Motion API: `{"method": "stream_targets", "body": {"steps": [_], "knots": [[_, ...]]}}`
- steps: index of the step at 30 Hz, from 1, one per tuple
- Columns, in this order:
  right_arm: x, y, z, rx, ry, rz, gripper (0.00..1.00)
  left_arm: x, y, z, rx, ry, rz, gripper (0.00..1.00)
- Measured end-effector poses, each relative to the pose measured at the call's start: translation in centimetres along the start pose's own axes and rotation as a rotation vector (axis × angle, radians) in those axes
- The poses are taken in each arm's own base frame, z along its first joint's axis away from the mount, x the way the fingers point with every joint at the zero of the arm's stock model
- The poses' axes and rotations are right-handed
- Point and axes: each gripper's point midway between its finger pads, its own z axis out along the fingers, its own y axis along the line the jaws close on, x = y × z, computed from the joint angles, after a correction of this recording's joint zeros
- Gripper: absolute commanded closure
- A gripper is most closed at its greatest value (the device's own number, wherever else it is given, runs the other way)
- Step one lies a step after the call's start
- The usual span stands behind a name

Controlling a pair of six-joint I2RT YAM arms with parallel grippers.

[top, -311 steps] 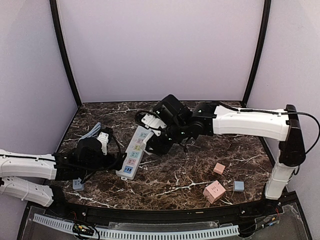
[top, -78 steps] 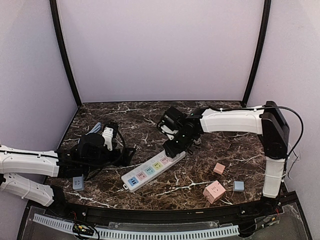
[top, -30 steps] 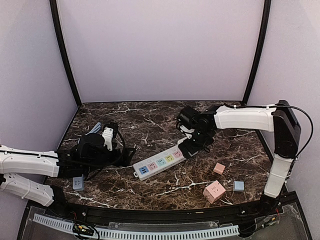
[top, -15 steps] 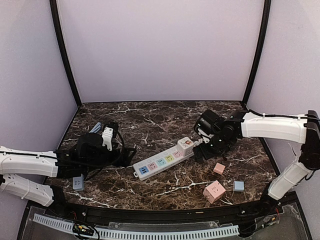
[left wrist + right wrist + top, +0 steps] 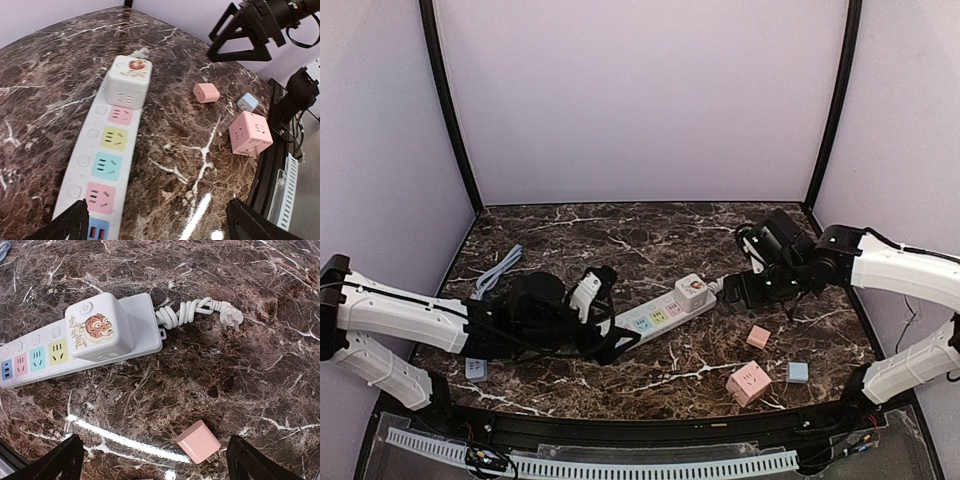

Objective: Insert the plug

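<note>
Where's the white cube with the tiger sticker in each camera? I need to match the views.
Top external: white cube right of centre, on the right end of the power strip.
Left wrist: cube upper left of centre, at the strip's far end.
Right wrist: cube upper left, on the strip.
Shared landmark: small pink plug.

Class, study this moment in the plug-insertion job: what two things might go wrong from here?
1. The open left gripper sits at the blue-socket end of the power strip, which nothing holds; a sideways move might shove it askew.
2. The white cube adapter stands tall on the end socket, and the coiled cord lies just beyond it; the open right gripper nearby might knock the cube or snag the cord.
</note>
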Motion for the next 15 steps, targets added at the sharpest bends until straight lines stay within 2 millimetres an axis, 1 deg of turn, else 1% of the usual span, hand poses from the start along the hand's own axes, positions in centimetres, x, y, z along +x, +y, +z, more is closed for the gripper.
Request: {"method": "stream_targets", "body": {"steps": [4, 7, 11, 13, 15], "knots": [[0.4, -0.5, 0.6, 0.024, -0.006, -0.002, 0.01, -0.3, -3.3, 2.2, 0.096, 0.042, 0.047, 0.03], [0.3, -0.8, 0.1, 0.025, -0.026, -0.001, 0.01, -0.5, -6.1, 4.3, 0.146, 0.074, 0.097, 0.02], [-0.7, -1.0, -2.3, -0.012, -0.109, 0.016, 0.01, -0.1, -11.4, 6.8, 0.219, 0.115, 0.190, 0.01], [-1.3, -1.1, -3.9, -0.037, -0.162, 0.028, 0.01, 0.3, -13.5, 8.0, 0.240, 0.137, 0.226, 0.01], [-1.8, -1.3, -5.4, -0.058, -0.212, 0.040, 0.01, 1.1, -15.1, 9.2, 0.257, 0.162, 0.254, 0.01]]}}
